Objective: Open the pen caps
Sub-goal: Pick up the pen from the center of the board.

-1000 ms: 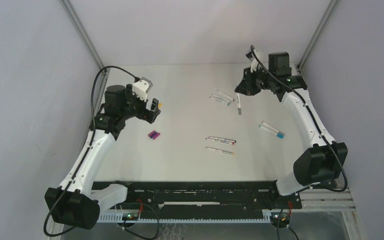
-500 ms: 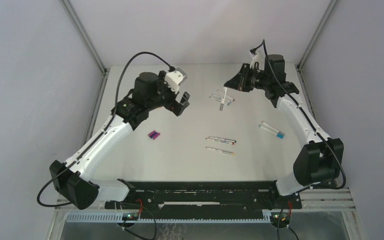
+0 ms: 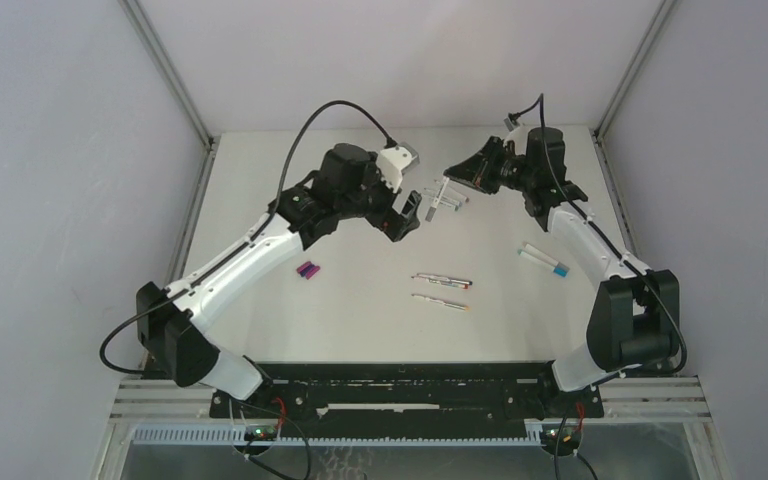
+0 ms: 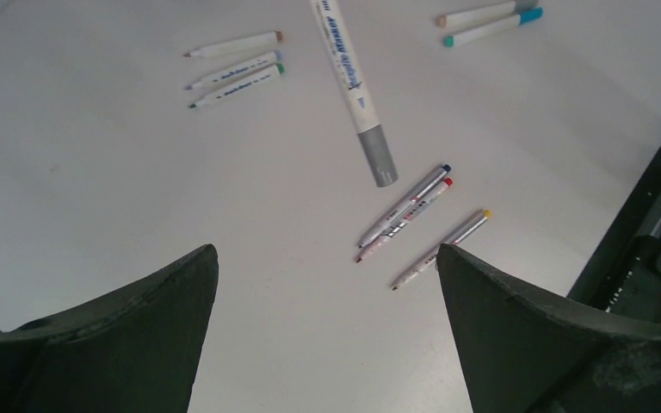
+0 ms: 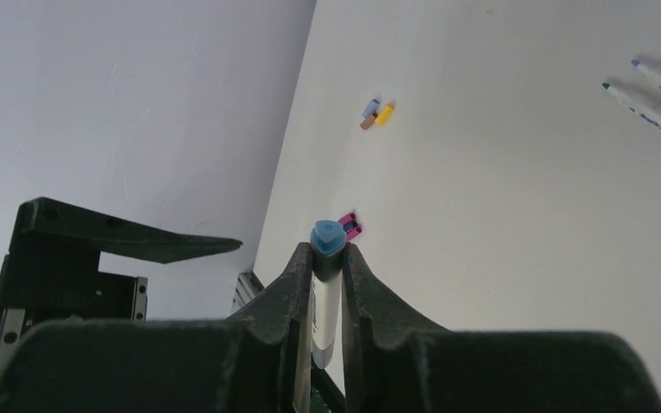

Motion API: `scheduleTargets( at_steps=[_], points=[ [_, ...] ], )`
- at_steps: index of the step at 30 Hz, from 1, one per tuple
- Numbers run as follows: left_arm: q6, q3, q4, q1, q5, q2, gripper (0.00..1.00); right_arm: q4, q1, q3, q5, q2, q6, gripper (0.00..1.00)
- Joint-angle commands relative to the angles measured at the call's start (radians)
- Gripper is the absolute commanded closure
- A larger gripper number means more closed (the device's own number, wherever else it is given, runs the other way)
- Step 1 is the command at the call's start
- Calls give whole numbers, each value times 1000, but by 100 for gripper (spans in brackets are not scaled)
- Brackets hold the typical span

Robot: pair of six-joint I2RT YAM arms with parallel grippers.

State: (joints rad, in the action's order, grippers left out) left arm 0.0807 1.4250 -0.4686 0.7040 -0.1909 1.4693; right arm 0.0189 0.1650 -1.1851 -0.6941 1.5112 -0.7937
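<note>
My right gripper [image 3: 453, 173] [image 5: 329, 251] is shut on a white pen [image 3: 441, 193] and holds it above the table's far middle. The pen's blue end [image 5: 329, 237] sticks out between the fingertips. In the left wrist view the same pen [image 4: 353, 82] hangs with its grey cap [image 4: 379, 159] at the low end. My left gripper [image 3: 410, 213] [image 4: 327, 288] is open and empty, just left of the held pen and apart from it. Three loose caps, two magenta and one dark blue, lie at the left. More loose caps [image 5: 377, 112] lie farther off.
Other pens lie on the table: a pair [image 3: 442, 281] and one more [image 3: 440, 301] near the middle, two [image 3: 543, 259] at the right, several [image 4: 232, 64] under the held pen. The black front rail [image 3: 400, 385] runs along the near edge.
My left arm has swung right from the left side to the middle, up to the held pen. My right gripper has carried the pen left and tilted it.
</note>
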Motion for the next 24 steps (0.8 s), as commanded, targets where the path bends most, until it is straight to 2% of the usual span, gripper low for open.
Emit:
scheduleTargets(
  at_steps=[1, 6, 13, 17, 24],
  points=[
    [-67, 89, -17, 43, -35, 40, 0, -101, -17, 28, -7, -33, -83, 100],
    [-86, 136, -38, 74, -1, 103, 1, -131, -25, 58, -22, -65, -115, 100],
    [-81, 183, -65, 100, 14, 150, 12, -167, -25, 85, -49, -90, -157, 100],
    [-79, 189, -71, 106, 20, 164, 21, -185, -24, 94, -62, -92, -179, 100],
    [-77, 195, -71, 107, 28, 169, 45, -188, -13, 98, -68, -89, -188, 100]
  ],
)
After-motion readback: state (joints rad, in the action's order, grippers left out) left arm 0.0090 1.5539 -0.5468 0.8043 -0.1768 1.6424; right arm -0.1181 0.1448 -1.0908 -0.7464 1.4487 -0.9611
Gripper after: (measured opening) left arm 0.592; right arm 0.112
